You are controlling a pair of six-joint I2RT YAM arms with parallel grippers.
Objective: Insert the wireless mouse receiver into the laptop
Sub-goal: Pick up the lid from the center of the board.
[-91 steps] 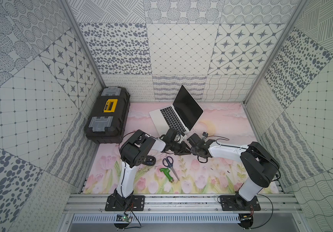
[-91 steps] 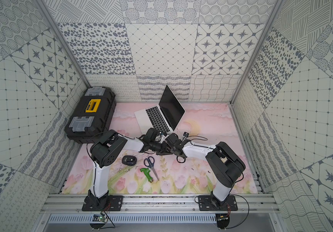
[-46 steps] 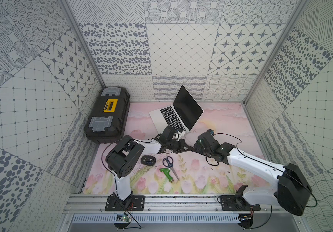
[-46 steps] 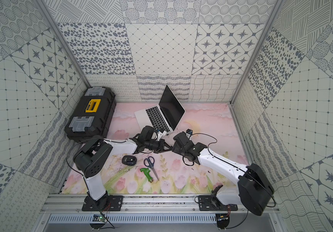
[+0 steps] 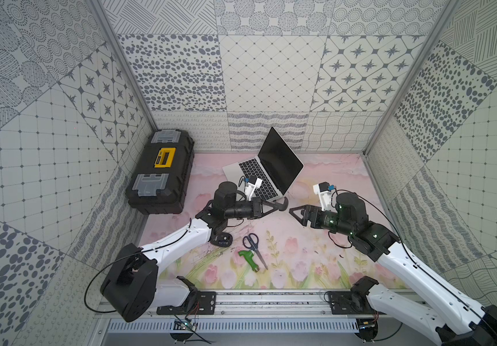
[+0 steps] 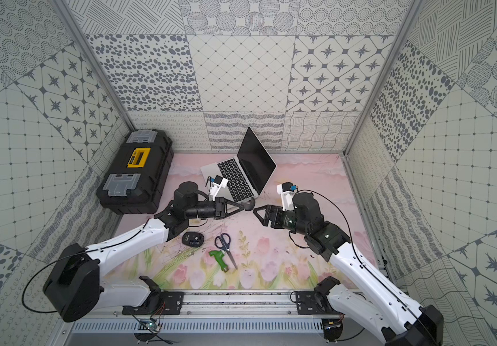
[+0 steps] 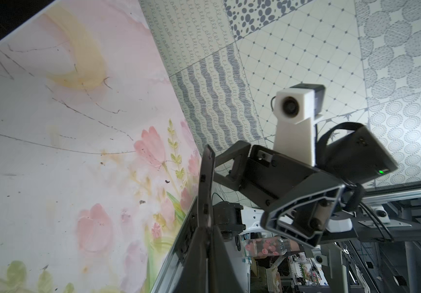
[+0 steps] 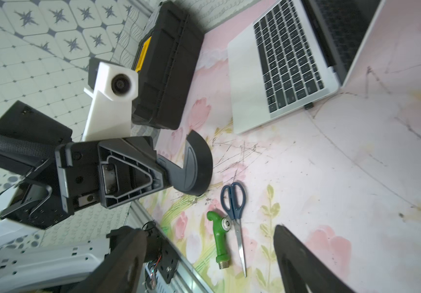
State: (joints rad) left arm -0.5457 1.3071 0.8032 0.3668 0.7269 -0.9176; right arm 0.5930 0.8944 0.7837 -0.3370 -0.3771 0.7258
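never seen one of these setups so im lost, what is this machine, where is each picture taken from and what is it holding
These are two white robot arms fixed to a rail, each ending in a two-fingered gripper. Two pictures look down from overhead and show nearly the same view. The other two come from small cameras on the arms' wrists.

On the flowered mat are an open laptop, a black-and-yellow toolbox, a dark mouse, scissors and a green hose fitting.

The left gripper is shut on a curved dark grey shell, perhaps the mouse's cover. The right gripper is open and empty. A small black stub sticks out of the laptop's side edge, possibly the receiver.
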